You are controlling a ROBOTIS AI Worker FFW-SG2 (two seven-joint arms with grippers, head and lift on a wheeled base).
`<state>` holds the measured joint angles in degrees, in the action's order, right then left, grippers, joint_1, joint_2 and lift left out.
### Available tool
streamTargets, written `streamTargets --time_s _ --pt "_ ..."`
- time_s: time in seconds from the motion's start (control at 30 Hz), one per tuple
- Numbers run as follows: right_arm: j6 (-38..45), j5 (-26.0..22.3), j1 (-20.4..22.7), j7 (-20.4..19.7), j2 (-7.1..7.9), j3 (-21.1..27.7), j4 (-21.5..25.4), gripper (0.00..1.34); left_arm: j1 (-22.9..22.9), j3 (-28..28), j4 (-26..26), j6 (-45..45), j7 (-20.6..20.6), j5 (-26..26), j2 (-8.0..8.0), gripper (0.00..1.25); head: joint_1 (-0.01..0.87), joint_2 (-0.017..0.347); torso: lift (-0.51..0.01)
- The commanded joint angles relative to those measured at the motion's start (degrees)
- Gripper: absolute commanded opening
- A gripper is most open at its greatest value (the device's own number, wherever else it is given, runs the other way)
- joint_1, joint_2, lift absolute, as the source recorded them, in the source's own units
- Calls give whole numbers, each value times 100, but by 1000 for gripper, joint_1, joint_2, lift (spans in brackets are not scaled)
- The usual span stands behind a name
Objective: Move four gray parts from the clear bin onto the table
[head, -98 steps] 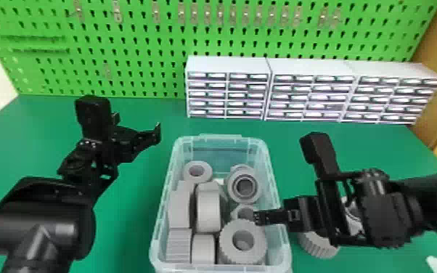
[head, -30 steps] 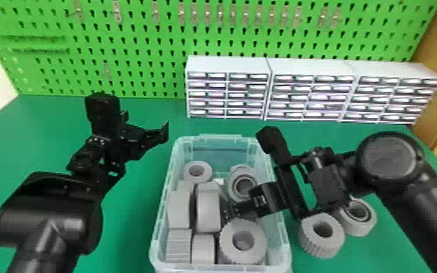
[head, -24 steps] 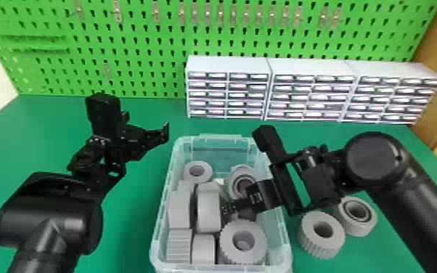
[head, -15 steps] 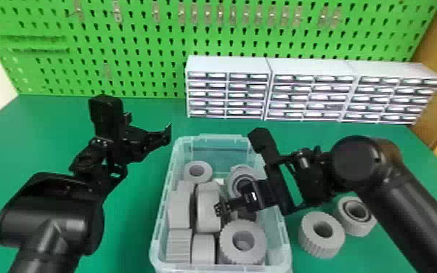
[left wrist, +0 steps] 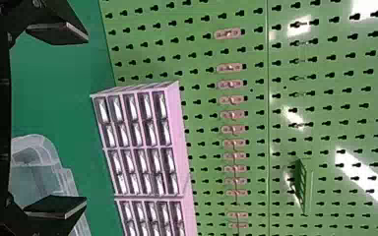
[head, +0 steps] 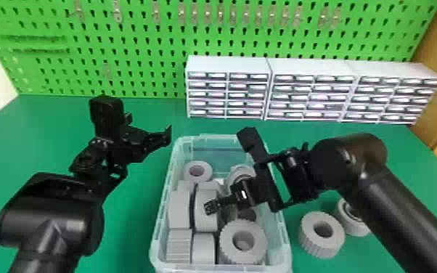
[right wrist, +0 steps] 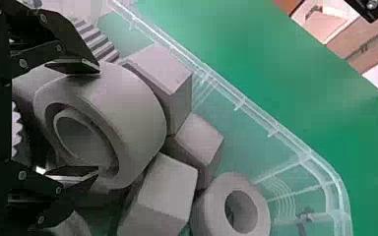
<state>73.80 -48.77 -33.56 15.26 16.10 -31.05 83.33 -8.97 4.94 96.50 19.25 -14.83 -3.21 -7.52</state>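
Widest of all, the green table spread beneath both arms, with the clear bin on it, directly under the right gripper. Away from that gripper, on its robot's-right side, two gray parts sat on the table: a ribbed ring and, just beside it, a second ring. By that count, the job looked half done, with two parts left to bring out.

What mattered was the large gray ring in the bin. It lay straight ahead of the right gripper's fingertips, close in, and seemed to stand on its rim, its axis running roughly across the bin and its hollow end turned towards the right arm. The right gripper's two fingers were parted to a middling gap over it, the ring's outline reaching past them; contact could not be made out. They probably needed a wider gap, then a drop along its curved sides.

Smaller neighbours crowded in: a gray block near the ring, farther out from the right gripper, and a small ring beyond that. Closing carelessly might have caught the block too.

The left gripper waited empty on the bin's robot's-left side, fingers spread wide. The right arm was plainly nearer the ring.
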Motion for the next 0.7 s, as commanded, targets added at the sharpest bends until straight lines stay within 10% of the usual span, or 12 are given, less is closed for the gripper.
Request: streamTargets --time_s 0.0,0.67 --pt "-94 17 -63 126 -37 -112 -167 815 -8 16 0 0 -2 5 -12 1123 686 26 -50" --pt "-77 -150 -115 170 -72 -226 -264 815 -8 42 0 9 -37 22 -12 1123 686 26 -50"
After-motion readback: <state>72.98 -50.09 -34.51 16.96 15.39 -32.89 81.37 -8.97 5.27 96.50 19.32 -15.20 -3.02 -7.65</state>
